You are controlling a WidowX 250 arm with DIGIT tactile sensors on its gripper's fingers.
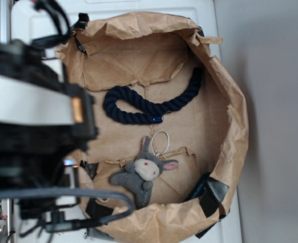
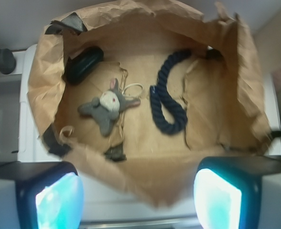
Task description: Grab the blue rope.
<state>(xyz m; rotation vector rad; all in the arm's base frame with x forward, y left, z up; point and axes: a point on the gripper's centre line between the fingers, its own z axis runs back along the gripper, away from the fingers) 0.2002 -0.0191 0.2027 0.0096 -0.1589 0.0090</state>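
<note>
Container: crumpled brown paper bag, walls rolled down into a ragged rim, standing on a white counter; floor of flattened paper with creases and folded flaps.

Item 1: blue rope, thick, dark navy, twisted strands. Lies flat on the bag floor in a hooked curve: one end runs up toward the bag wall, the other doubles back and finishes in a shiny bright-blue end cap. In the wrist view the blue rope sits right of centre, with nothing touching it.

Item 2: grey plush donkey, cream face, pink inner ear, lying on the floor near the rope's capped end but apart from it. A thin white loop rests by its head.

Item 3: black oblong object against the bag wall, identity unclear.

Gripper: jaws spread wide, both pads at the lower corners of the wrist view, above the bag, pinching nothing.
</note>
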